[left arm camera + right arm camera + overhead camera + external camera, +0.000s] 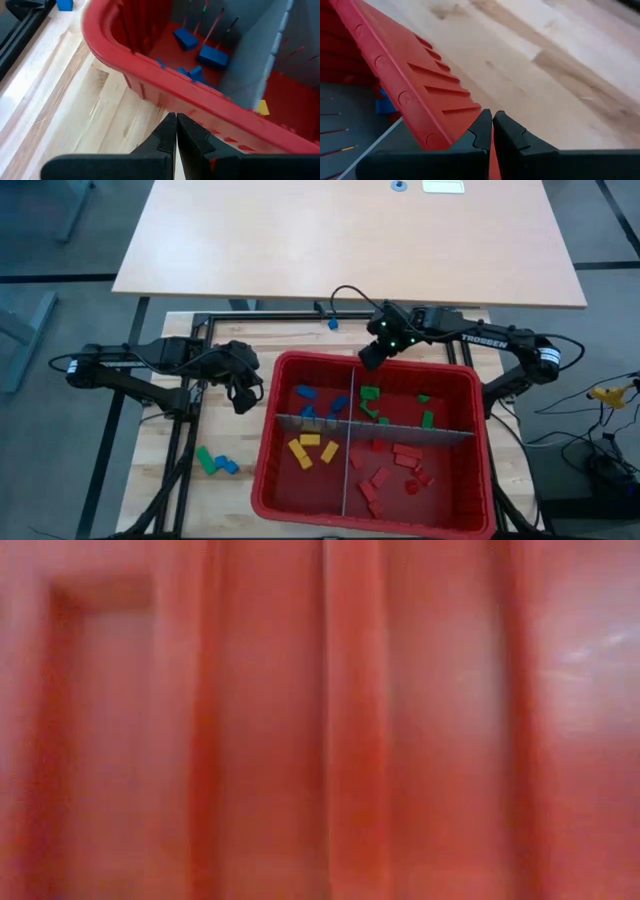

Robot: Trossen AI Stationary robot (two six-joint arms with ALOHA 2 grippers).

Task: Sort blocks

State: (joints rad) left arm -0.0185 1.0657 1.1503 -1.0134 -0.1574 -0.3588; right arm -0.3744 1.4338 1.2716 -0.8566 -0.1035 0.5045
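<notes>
From above, the two dark arms reach in from either side: the right claw point(371, 356) hangs over the far rim of the red bin point(470, 395), just above the divider between the blue and green compartments, and the left claw point(243, 398) waits beside the bin's left wall, over the bench point(160, 445). Most of the blocks already lie sorted in the bin: blue ones point(306, 392) far-left, green ones point(370, 394) far-right, yellow ones point(300, 450) near-left, red ones point(405, 455) near-right. Loose pieces remain outside: a green and blue cluster point(214, 462) near the bench's left edge, and a lone blue block point(332, 324) at the far edge. The low view shows only a blurred red surface, probably the bin wall, and tells nothing more. In the left wrist view the fingers point(192, 142) are pressed together with nothing between them, pointing at the bin's rim point(165, 80). In the right wrist view the fingers point(512, 135) likewise meet empty above the red rim point(395, 70). The left arm looks best placed for the stray cluster: it should spread its fingers first, come down straight over one block along its narrow side so neighbours are not pushed, then lift well clear of the rim before dropping it in the matching compartment. The right arm is nearer the lone blue block.
</notes>
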